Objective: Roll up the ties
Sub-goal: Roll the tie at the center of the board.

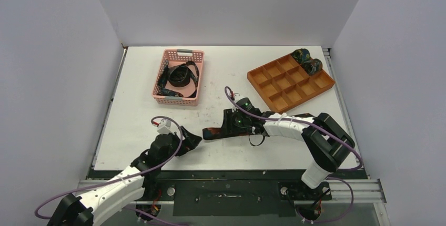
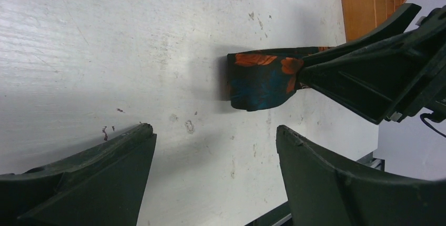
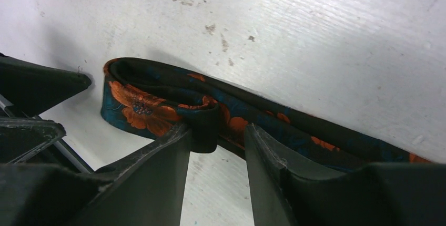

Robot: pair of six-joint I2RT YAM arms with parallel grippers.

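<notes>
A dark tie with orange flowers and blue-green swirls point(image 1: 213, 131) lies on the white table point(image 1: 226, 68), its end folded over; the rest runs right under the right arm. My right gripper point(image 1: 225, 127) is low over this fold. In the right wrist view the gripper point(image 3: 218, 129) is partly open, its tips straddling a dark fold of the tie point(image 3: 142, 108). My left gripper point(image 1: 193, 140) is open and empty just left of the tie's end. In the left wrist view the left gripper point(image 2: 214, 130) has the tie point(image 2: 260, 86) ahead of it. Two rolled ties point(image 1: 307, 61) sit in the orange tray point(image 1: 273, 97).
A pink mesh basket point(image 1: 164, 68) at the back left holds several loose dark ties point(image 1: 180, 76). The orange compartment tray stands at the back right. White walls close in the table on three sides. The arm bases and a metal rail run along the near edge.
</notes>
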